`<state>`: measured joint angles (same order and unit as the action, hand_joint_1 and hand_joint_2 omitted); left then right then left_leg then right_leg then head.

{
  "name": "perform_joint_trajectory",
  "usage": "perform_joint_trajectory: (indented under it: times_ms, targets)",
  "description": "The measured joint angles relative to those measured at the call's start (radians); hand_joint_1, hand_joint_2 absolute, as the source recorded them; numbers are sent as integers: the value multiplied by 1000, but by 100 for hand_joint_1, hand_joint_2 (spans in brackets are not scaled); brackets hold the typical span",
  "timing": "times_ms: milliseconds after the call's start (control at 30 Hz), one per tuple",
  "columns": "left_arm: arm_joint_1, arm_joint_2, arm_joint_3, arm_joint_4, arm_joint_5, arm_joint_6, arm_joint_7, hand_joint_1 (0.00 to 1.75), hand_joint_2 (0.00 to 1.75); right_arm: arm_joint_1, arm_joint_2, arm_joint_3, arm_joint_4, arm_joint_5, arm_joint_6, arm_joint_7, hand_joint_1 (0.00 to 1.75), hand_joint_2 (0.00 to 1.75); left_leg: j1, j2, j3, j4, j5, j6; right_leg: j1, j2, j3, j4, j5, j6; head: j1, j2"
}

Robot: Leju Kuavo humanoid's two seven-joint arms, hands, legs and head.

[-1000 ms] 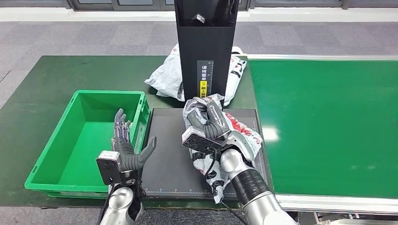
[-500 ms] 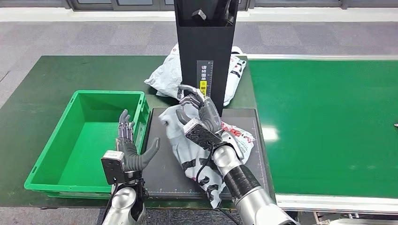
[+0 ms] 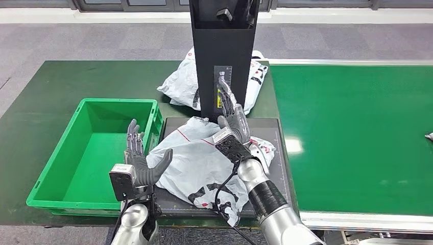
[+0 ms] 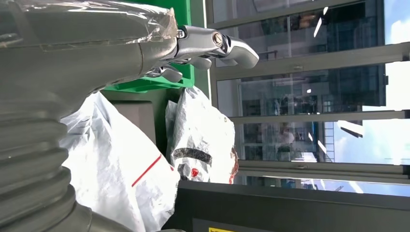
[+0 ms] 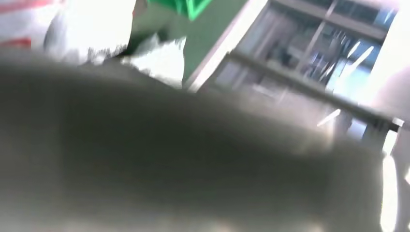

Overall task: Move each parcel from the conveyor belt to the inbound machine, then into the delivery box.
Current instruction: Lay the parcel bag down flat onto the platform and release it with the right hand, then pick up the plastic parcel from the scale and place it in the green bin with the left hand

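The white parcel (image 3: 196, 161) lay spread flat on the black platform (image 3: 268, 132) of the inbound machine (image 3: 223, 53), its left edge hanging over twd the green delivery box (image 3: 61, 173). R hand (image 3: 231, 115) was raised above the parcel's far edge, fingers straight and apart, holding nothing, just in front of the machine's black column. L hand (image 3: 139, 161) stood upright betw the box wall and the parcel, palm twd the parcel, fingers spread, nothing in it; thumb touching or nearly touching the bag, couldn't tell which. A 2nd white parcel (image 3: 181, 81) sat on the bench (image 3: 46, 92) behind the column. Conveyor belt (image 3: 352, 132) ran off to the right. R wrist view was blurred.
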<state>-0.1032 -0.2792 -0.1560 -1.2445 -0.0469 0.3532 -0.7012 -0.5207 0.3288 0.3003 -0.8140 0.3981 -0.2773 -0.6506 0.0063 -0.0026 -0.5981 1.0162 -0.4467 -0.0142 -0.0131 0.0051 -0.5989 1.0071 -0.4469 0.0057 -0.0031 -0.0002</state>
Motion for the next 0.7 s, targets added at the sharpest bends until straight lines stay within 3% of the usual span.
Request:
perform_joint_trajectory:
  times_ms: [167, 267, 400, 700]
  targets:
    - [2, 0, -2, -21, -29, 25, 0, 0, 175, 97, -17, -13, -162, 245, -335, 33, 0, 0, 0, 0, 0, 0, 0, 0, 0, 0, 0, 0, 0, 0, 0, 0]
    - [1, 3, -22, -54, -80, 87, 0, 0, 175, 190, -7, -76, -341, 415, -417, -23, 0, 0, 0, -1, -1, 0, 0, 0, 0, -1, -1, 0, 0, 0, 0, 0]
    - [-8, 9, -85, -91, -181, 169, -1, 0, 175, 259, -8, -164, -592, 466, -425, -48, 0, 175, -1, -2, -2, 0, -1, 1, -1, -2, -2, 0, -1, 0, 0, 0]
    - [-21, 12, -151, -109, -235, 197, -1, 0, 175, 309, -18, -247, -824, 470, -424, -51, 0, 175, -2, 3, 0, 0, 0, 0, -1, 1, -2, 0, 1, 0, 0, 0]
